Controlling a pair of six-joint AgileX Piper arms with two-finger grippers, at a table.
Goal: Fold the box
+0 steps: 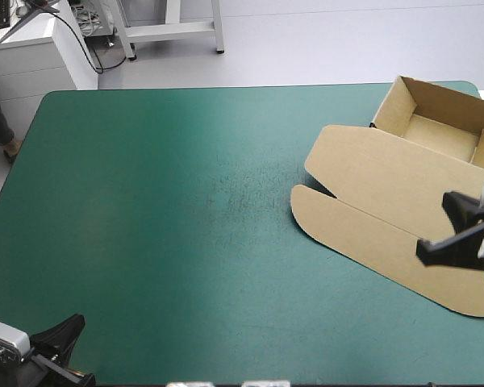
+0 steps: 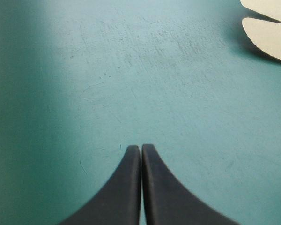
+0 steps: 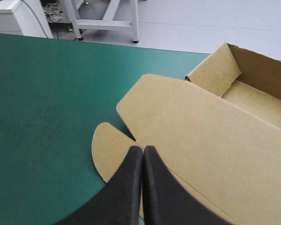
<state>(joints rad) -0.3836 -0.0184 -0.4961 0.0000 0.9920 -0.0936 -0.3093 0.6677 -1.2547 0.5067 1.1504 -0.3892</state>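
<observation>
Black fingers [image 2: 126,187] of the left pincer [image 2: 141,148] are pressed together in one pointed arch over the bare teal-green cover [image 2: 61,93]. It sits at the near left corner of the tabletop [image 1: 185,201], where the high view cuts off most of that arm. Well ahead of it, only two rounded flap tips of the brown box [image 1: 387,193] show. The right pincer [image 3: 143,149] is closed too, tips meeting, over the near part of the flat lid [image 3: 201,126]; whether it touches the board cannot be told. The box lies at the tabletop's right side. Its open tray [image 1: 440,121] stands by the far right corner with walls raised, and the lid is spread flat toward the near edge. In the high view the tray's right wall and the lid's near right end are cut off, and the right arm hides a strip of the lid.
</observation>
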